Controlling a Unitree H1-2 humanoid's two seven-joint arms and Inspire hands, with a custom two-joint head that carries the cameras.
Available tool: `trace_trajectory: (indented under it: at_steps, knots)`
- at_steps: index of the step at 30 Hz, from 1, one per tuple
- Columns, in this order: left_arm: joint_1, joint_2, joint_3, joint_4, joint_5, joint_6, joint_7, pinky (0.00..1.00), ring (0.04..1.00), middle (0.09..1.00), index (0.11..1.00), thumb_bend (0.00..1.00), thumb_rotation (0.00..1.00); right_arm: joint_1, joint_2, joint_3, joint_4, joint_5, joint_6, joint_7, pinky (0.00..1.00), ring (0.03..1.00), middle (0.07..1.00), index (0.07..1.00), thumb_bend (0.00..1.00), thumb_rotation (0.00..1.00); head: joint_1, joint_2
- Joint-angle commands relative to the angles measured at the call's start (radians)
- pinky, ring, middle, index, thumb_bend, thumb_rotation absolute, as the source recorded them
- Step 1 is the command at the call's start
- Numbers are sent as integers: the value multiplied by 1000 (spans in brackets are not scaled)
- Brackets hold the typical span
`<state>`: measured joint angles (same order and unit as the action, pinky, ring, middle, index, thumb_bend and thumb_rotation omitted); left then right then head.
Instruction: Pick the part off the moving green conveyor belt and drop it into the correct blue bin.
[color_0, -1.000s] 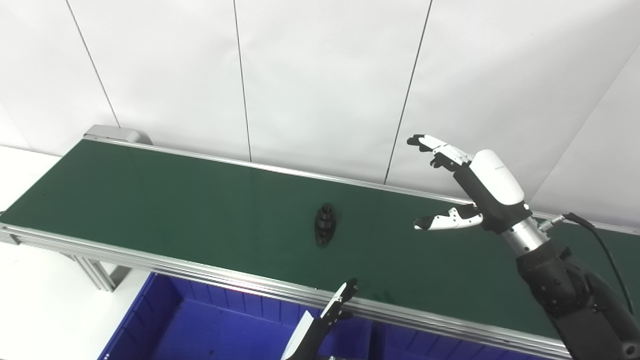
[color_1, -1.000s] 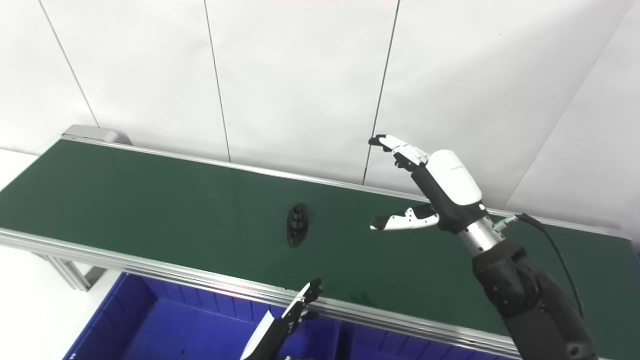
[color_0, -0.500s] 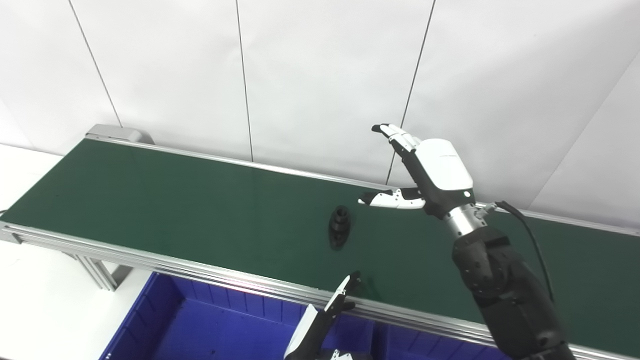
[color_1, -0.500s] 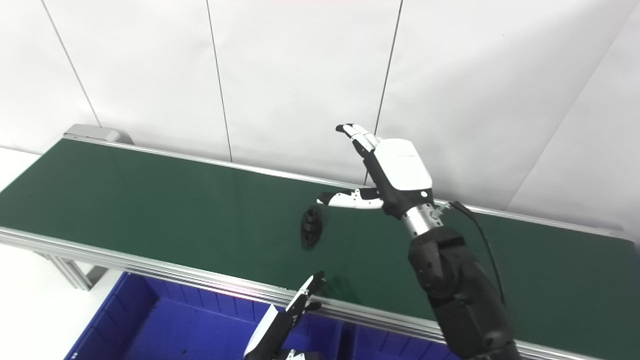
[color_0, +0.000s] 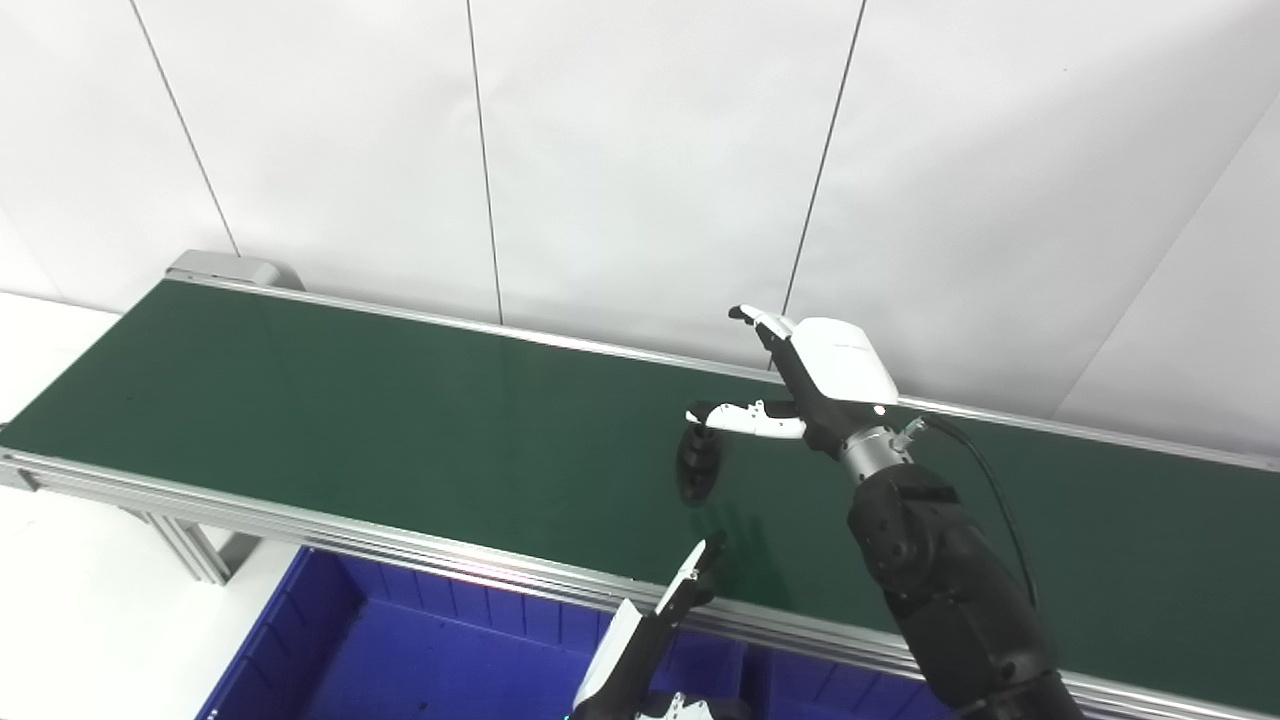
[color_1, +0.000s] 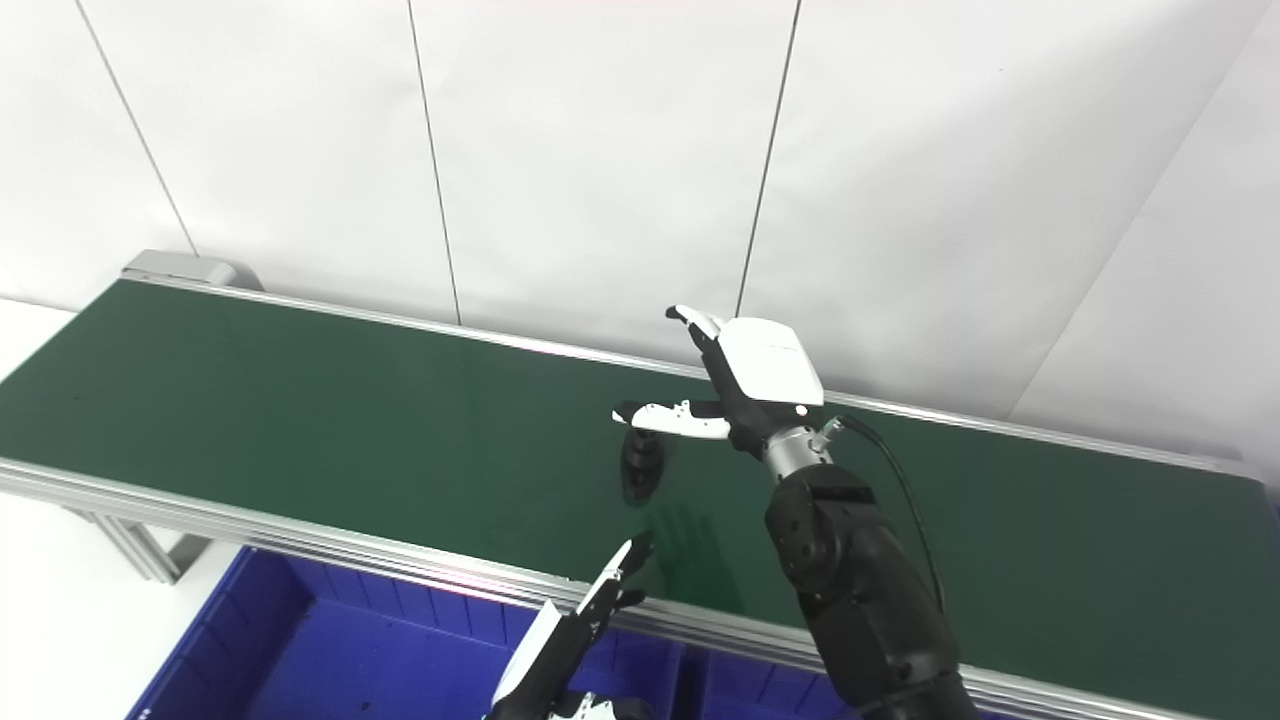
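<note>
Left eye view shows the part (color_0: 697, 462), a small black piece with a flanged base and a stubby round neck, lying on the green conveyor belt (color_0: 400, 420) a little right of the frame's centre, nearer the belt's front edge than its back one. Nothing grips it.

Right above it hangs the right hand (color_0: 800, 385), its white back turned up and its arm rising from the lower right of the frame. The fingers (color_0: 752, 322) point up and to the left, and the thumb (color_0: 735, 418) stretches out leftward with its dark tip over the top of the part; whether the tip touches the part cannot be told. Fingers and thumb stand wide apart and hold nothing.

At the bottom centre of the frame the left hand (color_0: 660, 625) reaches up with straight fingers, its tips just over the belt's front aluminium rail (color_0: 300, 525). It holds nothing, and only part of it shows, the rest being cut off by the frame's lower edge.

Below the rail, along the bottom of the frame, lies a blue bin (color_0: 330, 640), with a dividing wall visible near the left hand. A black cable (color_0: 990, 475) loops from the right wrist. Behind the belt stands a white panelled wall (color_0: 640, 150) with thin dark seams.
</note>
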<state>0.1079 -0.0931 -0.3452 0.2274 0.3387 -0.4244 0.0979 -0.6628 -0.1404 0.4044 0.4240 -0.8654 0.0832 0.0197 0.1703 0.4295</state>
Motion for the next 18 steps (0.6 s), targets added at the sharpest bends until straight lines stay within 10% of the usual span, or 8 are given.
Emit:
trace_trajectory:
  at_steps: [1, 18]
  knots:
    - [14, -54, -22, -32, 1, -14, 9, 885, 989, 984, 987, 945, 855, -60, -1, -2, -11, -21, 52, -13, 501, 740, 854, 879, 814, 920, -2, 3]
    - [22, -51, -25, -41, -3, -18, 8, 849, 973, 971, 986, 954, 849, -83, -20, 53, 118, -94, 213, -1, 463, 656, 800, 827, 889, 972, -13, 8]
